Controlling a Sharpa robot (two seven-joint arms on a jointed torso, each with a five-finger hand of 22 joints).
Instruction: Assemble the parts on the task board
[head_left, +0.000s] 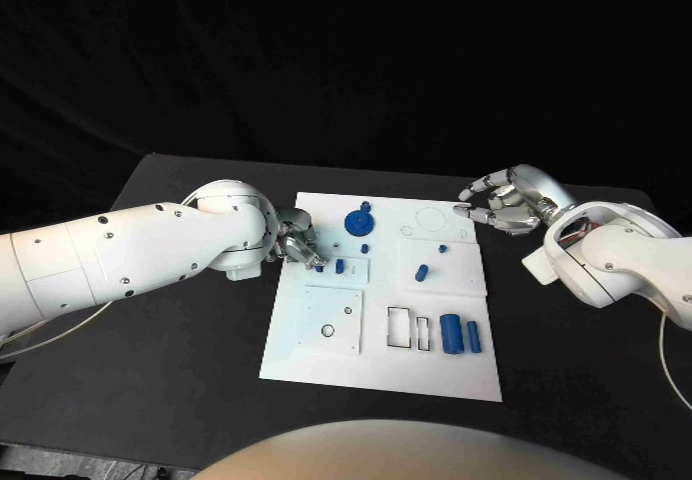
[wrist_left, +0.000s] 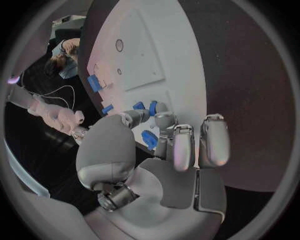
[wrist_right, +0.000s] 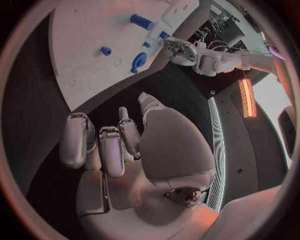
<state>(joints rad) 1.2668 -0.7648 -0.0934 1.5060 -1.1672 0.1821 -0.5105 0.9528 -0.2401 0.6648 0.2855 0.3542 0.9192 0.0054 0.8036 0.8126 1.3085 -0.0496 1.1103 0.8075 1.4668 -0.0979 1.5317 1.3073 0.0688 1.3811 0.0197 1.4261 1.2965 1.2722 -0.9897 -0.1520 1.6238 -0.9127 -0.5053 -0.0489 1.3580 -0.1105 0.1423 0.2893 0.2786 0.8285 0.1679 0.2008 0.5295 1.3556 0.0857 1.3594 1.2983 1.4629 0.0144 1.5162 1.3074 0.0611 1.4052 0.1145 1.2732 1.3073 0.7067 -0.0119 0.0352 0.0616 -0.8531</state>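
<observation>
Nearest to me on the white task board (head_left: 325, 350), the near right corner holds two blue cylinders (head_left: 459, 334) lying side by side, just beside two narrow rectangular slots (head_left: 404, 329). To their left sits a square panel (head_left: 333, 318) with a small round hole.

Mid-board, a short blue peg (head_left: 420, 271) lies right of centre, and a smaller blue piece (head_left: 340, 266) lies left of centre, close to my left hand (head_left: 299, 245).

My left hand rests over the board's left edge, fingers curled toward the small blue parts there. In the left wrist view a blue part (wrist_left: 149, 138) shows between my fingertips (wrist_left: 164, 120), but I cannot tell whether they pinch it or merely touch it.

Farther on, a blue disc-shaped part (head_left: 359, 219) stands near the far left of the board, and a faint circular recess (head_left: 433, 218) lies to its right.

My right hand (head_left: 505, 200) hovers off the board's far right corner, above the black table (head_left: 188, 390), fingers loosely curled and apart, holding nothing.
</observation>
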